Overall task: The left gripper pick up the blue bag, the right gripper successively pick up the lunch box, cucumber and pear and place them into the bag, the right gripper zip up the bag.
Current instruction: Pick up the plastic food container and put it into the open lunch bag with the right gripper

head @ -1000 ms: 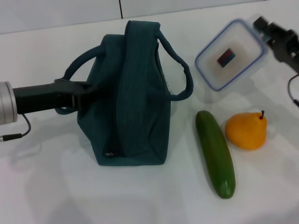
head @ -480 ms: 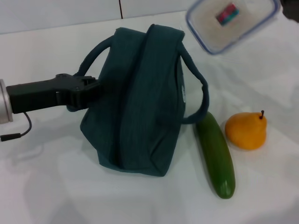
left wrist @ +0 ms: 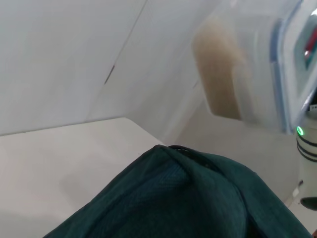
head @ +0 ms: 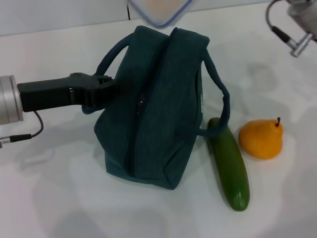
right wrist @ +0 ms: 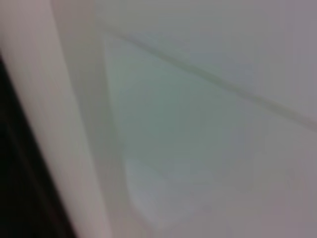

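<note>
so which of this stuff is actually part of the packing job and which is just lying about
Part of the job:
- blue bag, its side gripped by the left gripper
- lunch box, held up above the bag
- cucumber, on the table beside the bag
- pear, next to the cucumber

Just lying about:
- nothing else, only the white table

Dark teal bag [head: 158, 114] | glossy dark green cucumber [head: 229, 166] | orange-yellow pear [head: 261, 138], dark stem | blue-rimmed pale lunch box [head: 159, 10] | white table [head: 59, 198]
</note>
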Controlling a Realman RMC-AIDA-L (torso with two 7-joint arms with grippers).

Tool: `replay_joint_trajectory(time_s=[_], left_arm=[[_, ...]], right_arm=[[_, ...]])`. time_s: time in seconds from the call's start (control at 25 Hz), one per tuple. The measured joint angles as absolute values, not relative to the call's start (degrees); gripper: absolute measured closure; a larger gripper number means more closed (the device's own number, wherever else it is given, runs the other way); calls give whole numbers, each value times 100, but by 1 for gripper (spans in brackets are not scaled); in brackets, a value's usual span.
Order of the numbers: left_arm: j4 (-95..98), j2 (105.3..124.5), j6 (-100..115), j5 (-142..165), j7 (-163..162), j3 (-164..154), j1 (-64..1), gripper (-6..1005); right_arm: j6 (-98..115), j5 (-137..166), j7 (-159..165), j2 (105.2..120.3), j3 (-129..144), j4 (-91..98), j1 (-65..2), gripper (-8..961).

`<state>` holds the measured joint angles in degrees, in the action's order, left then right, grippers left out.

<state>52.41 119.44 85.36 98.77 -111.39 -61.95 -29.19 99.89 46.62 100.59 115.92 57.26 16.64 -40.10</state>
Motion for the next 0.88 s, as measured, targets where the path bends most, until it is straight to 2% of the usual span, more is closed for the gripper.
replay_joint_trajectory(time_s=[0.16, 0.56, 0.88], left_arm=[[5236, 11949, 8520, 9850, -11143, -6169, -2948, 935], [5170, 11937, 8505, 9814, -11106, -6194, -3032, 936], [4896, 11935, 8508, 9832, -11081, -6201, -3146, 937]], right_arm=[[9916, 4702, 9849, 11581, 6026, 1695, -4033, 848], [9646, 4790, 9349, 11531, 6394, 1645, -3252, 845], [9424, 5212, 9153, 11529, 6529, 1650, -3149, 843]])
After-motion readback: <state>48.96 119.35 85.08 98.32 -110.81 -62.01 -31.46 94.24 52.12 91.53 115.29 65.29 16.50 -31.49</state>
